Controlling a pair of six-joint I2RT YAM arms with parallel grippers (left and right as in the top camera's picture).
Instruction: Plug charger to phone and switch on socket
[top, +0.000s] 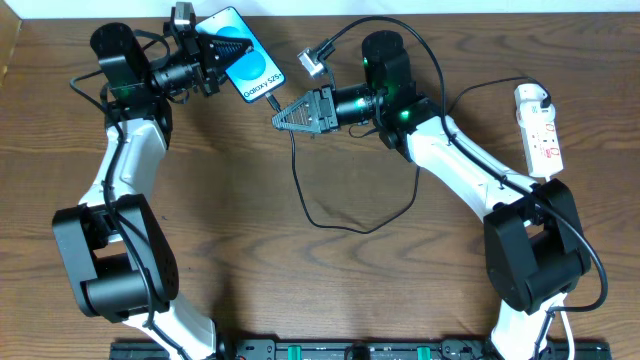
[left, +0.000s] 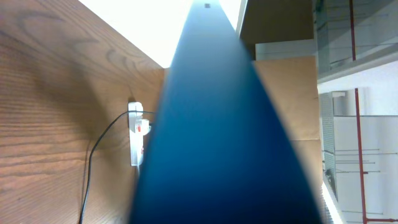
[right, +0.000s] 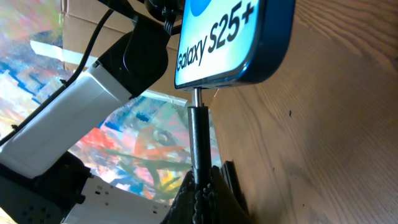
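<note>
The phone (top: 248, 64), blue screen reading "Galaxy S25+", is held off the table at the back left by my left gripper (top: 213, 52), which is shut on its middle. In the left wrist view the phone (left: 224, 124) fills the middle as a dark blue blur and hides the fingers. My right gripper (top: 284, 114) is shut on the charger plug (right: 199, 143). The plug's metal tip (right: 195, 97) meets the phone's bottom edge (right: 249, 68). The black charger cable (top: 340, 226) loops over the table toward the white socket strip (top: 541, 132) at the right edge.
The socket strip also shows in the left wrist view (left: 137, 134), with the black cable (left: 91, 168) running to it. A white adapter (top: 530, 97) sits at the strip's far end. The wooden table (top: 300, 290) ends at a back edge behind the phone.
</note>
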